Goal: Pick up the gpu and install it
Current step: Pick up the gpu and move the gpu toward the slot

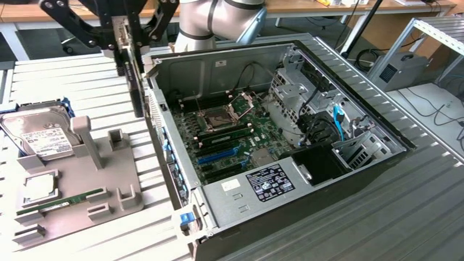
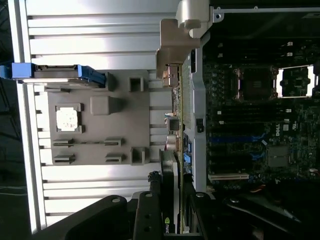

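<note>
My gripper (image 1: 125,46) is shut on the gpu (image 1: 136,81), which hangs on edge as a dark flat card, high above the slatted table just outside the open computer case's (image 1: 154,103) wall, on the exterior view's left. In the wrist view the gpu (image 2: 172,165) runs edge-on away from my gripper (image 2: 170,217) and ends in its silver metal bracket (image 2: 182,30). It lies along the case wall, over the gap between the grey holder (image 2: 100,145) and the motherboard (image 2: 250,125). The board's blue expansion slots (image 1: 217,156) lie inside the case, apart from the card.
The grey holder (image 1: 80,185) on the exterior view's left carries a silver hard drive (image 1: 40,136), a square processor chip (image 1: 40,186) and a thin green memory stick (image 1: 62,204). Drive cages and cables (image 1: 326,119) fill the case's far side. A power supply (image 1: 268,182) sits at its near end.
</note>
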You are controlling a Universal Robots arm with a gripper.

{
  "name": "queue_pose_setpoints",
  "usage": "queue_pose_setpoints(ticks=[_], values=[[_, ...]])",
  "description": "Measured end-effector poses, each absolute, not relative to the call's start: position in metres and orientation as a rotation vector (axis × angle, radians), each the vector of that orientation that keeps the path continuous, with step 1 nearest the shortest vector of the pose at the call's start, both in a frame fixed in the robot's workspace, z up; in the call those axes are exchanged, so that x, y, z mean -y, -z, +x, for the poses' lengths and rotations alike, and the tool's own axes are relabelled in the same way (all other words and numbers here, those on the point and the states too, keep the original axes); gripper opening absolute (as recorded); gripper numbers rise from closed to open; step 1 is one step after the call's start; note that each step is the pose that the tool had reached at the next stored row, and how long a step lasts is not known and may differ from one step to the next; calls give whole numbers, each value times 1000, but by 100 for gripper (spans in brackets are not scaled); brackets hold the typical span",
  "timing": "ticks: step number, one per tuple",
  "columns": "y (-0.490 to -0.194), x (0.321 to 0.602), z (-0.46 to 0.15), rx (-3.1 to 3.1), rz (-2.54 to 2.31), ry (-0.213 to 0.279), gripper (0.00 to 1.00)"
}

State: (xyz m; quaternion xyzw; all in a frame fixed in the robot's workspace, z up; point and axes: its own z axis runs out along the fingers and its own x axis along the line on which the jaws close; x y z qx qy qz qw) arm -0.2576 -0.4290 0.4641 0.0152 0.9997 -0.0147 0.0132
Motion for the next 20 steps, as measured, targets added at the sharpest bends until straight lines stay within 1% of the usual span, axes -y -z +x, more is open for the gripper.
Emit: queue_pose_setpoints(ticks=[11, 16, 20], values=[[-464, 429, -203, -3115, 47, 39, 27], [-465, 429, -175, -3115, 47, 11, 27], [-465, 429, -159, -3115, 46, 1, 27]])
